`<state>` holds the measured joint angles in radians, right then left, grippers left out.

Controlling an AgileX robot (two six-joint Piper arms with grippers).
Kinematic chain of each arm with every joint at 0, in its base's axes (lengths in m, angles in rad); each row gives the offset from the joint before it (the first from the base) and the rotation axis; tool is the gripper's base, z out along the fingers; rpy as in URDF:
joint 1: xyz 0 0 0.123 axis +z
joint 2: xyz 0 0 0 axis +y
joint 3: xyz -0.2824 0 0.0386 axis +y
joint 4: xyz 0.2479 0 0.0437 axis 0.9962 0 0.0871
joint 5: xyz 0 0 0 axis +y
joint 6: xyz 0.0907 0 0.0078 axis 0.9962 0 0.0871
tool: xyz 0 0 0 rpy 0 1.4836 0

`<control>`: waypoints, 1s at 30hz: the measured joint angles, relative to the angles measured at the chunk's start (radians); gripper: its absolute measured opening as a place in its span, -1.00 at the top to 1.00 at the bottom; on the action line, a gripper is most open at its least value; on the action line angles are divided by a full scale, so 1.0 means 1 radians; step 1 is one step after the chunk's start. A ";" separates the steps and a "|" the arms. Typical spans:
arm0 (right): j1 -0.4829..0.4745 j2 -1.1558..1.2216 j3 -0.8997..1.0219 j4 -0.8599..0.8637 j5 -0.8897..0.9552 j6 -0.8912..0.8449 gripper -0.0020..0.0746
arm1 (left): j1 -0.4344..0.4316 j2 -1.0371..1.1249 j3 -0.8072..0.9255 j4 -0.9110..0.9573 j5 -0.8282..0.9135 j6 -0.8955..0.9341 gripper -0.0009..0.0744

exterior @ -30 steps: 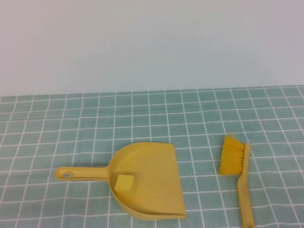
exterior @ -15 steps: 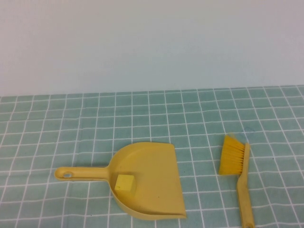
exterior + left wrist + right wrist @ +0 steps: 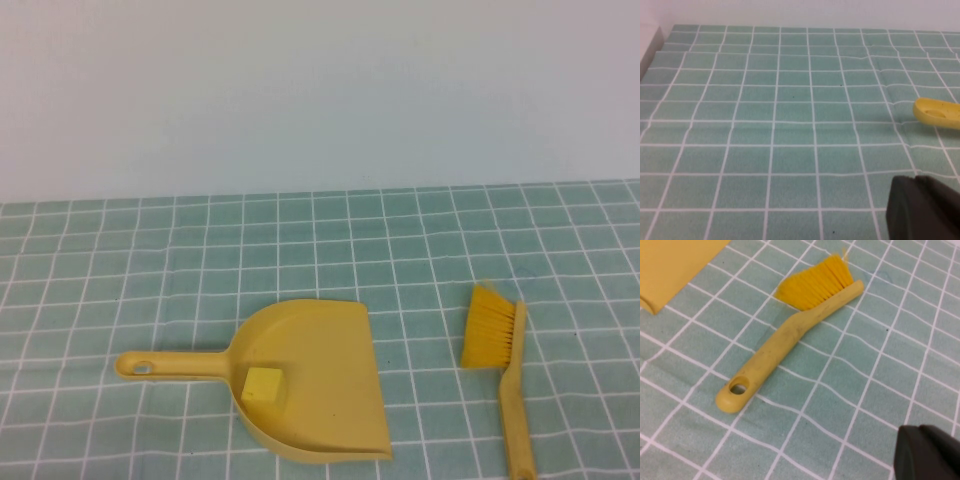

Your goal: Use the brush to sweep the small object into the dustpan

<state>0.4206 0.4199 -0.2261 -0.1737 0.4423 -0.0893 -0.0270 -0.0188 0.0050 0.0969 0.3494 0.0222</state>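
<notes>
Open cloth between dustpan (image 3: pixel 320 385) and brush (image 3: pixel 500 365), bare tablecloth (image 3: pixel 300 240) behind both

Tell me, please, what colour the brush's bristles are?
The brush has bright yellow-orange bristles, clearest in the right wrist view.

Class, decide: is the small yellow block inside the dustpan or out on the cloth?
Inside. The block rests on the dustpan floor near the handle; the brush lies apart. Left gripper and right gripper show only dark edges.
</notes>
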 joint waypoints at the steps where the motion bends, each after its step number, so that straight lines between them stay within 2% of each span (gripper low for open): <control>1: 0.000 0.000 0.000 0.000 0.000 0.000 0.95 | 0.000 0.000 0.000 0.000 0.000 0.000 0.98; 14: -0.025 -0.043 0.006 0.000 0.004 0.000 0.95 | 0.000 0.000 0.000 0.000 0.000 0.002 0.98; 21: -0.149 -0.203 0.025 0.000 0.001 0.008 0.95 | 0.000 0.000 0.000 0.000 0.000 -0.005 0.98; 28: -0.260 -0.405 0.226 0.044 -0.254 0.155 0.95 | 0.000 0.000 0.000 0.000 0.000 -0.005 0.98; 30: -0.292 -0.426 0.246 0.052 -0.269 0.163 0.95 | 0.000 0.000 0.000 0.000 0.000 -0.005 0.98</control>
<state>0.1288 -0.0064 0.0198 -0.1219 0.1733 0.0740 -0.0270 -0.0188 0.0050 0.0969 0.3494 0.0173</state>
